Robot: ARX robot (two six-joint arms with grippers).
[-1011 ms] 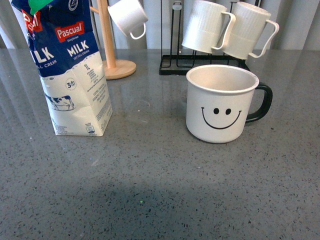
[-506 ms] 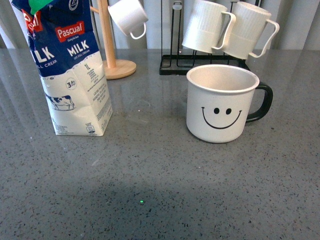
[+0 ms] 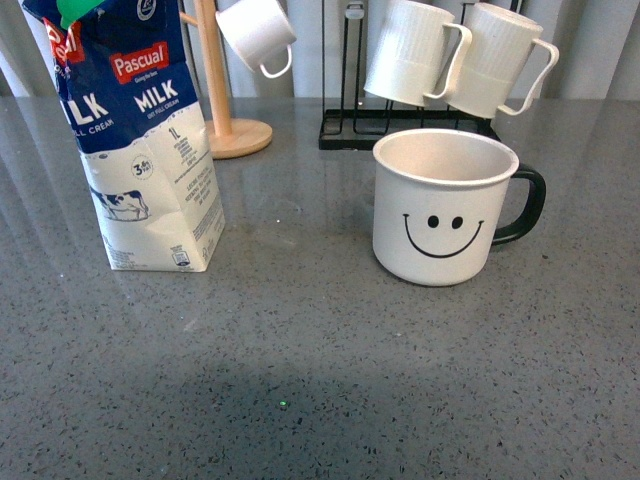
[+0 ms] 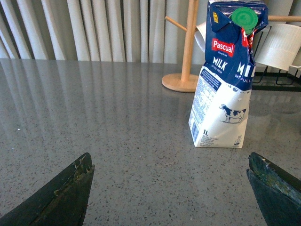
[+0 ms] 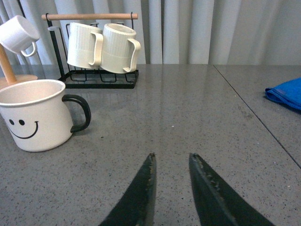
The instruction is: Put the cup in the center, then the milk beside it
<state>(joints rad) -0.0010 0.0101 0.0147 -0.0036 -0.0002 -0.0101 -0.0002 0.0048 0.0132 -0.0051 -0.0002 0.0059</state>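
The cup [image 3: 440, 210], a wide white mug with a black smiley face and black handle, stands upright on the grey counter right of centre in the front view; it also shows in the right wrist view [image 5: 35, 115]. The milk [image 3: 135, 130], a blue-and-white Pascual carton with a green cap, stands at the left; it also shows in the left wrist view [image 4: 228, 77]. My left gripper [image 4: 169, 162] is open and empty, some way short of the carton. My right gripper [image 5: 171, 157] is slightly open and empty, off to the mug's handle side. Neither arm shows in the front view.
A wooden mug tree [image 3: 225, 100] holding a small white cup [image 3: 257, 35] stands behind the carton. A black rack [image 3: 400, 125] with two ribbed white mugs [image 3: 415, 50] stands behind the smiley mug. A blue cloth [image 5: 287, 94] lies far off beside a counter seam.
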